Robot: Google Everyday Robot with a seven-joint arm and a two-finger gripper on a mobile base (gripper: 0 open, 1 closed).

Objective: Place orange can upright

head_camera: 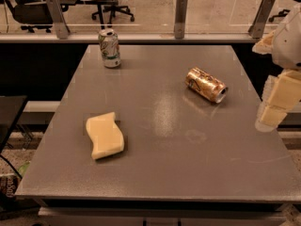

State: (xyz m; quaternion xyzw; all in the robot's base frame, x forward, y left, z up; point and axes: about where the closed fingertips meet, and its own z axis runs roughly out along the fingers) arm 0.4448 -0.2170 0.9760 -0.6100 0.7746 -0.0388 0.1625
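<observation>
The orange can lies on its side on the grey table, right of centre, its silver end facing front right. My gripper hangs at the right edge of the view, over the table's right side, to the right of the can and apart from it.
A white-and-green can stands upright at the table's back left. A yellow sponge lies at the front left. A rail with posts runs behind the table. A dark surface sits to the left of the table.
</observation>
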